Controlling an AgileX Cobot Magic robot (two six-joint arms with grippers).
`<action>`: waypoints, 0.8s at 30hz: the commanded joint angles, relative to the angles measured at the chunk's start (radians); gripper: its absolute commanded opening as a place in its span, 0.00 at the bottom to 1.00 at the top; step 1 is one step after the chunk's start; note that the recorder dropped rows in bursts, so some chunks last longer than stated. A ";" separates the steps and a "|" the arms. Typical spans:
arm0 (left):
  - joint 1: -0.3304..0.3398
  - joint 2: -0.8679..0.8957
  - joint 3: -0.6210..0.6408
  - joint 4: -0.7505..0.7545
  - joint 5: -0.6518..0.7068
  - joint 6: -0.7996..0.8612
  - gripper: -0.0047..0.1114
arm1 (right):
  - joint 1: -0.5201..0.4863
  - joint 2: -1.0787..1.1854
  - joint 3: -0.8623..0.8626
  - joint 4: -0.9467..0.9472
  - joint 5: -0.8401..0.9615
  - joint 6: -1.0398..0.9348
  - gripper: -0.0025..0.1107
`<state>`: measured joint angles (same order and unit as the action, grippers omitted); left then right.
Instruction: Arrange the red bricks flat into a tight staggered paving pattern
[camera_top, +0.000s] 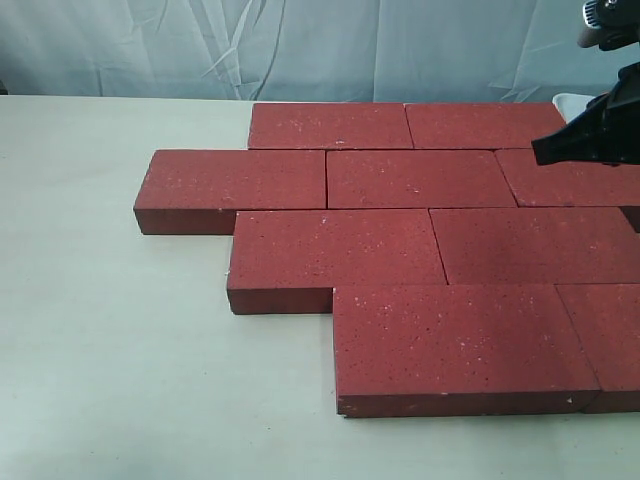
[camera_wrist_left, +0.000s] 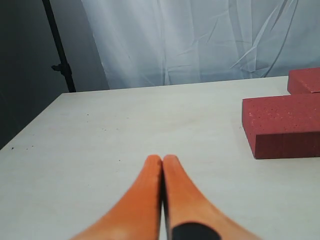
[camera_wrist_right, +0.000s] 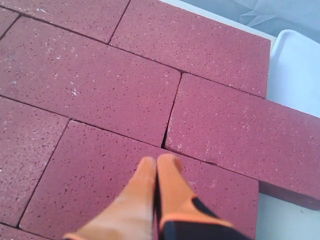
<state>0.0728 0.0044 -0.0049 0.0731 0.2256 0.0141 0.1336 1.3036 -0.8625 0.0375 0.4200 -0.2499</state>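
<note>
Paving looks close to finished: the red bricks (camera_top: 380, 178) lie flat on the counter (camera_top: 100, 350) in four offset rows, each shifted about half a brick from the next, with edges mostly touching. Judged from this layout, the step in hand is closing up the last loose joints rather than placing more.

The right wrist view shows one short joint (camera_wrist_right: 170, 120) that widens into a thin dark wedge at its near end, so the brick beside it sits slightly skewed. The right end effector (camera_wrist_right: 157, 162) is over the brick just next to that joint, its orange fingers pressed together and holding nothing. Whether the tips touch the surface cannot be told from this angle. The next move calls for a sideways push on the skewed brick's outer edge to shut the wedge without disturbing its neighbours.

The left end effector (camera_wrist_left: 162, 162) is also pressed together and empty, high over bare counter, well apart from the nearest brick end.

A white tray (camera_wrist_right: 295, 65) lies just beside the far bricks and may crowd access to that outer edge. The curtain (camera_top: 300, 50) and a dark stand (camera_wrist_left: 60, 50) are out of the way.
</note>
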 joint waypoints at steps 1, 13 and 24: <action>0.004 -0.004 0.005 -0.014 -0.001 -0.007 0.04 | -0.004 -0.007 0.002 0.001 -0.011 0.000 0.02; 0.004 -0.004 0.005 -0.014 -0.001 -0.006 0.04 | -0.004 -0.016 0.002 0.028 -0.083 0.016 0.02; 0.004 -0.004 0.005 -0.014 -0.001 -0.006 0.04 | -0.006 -0.452 0.174 -0.003 -0.322 0.068 0.02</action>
<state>0.0728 0.0044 -0.0049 0.0731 0.2272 0.0141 0.1336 0.9598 -0.7708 0.0540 0.1900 -0.1900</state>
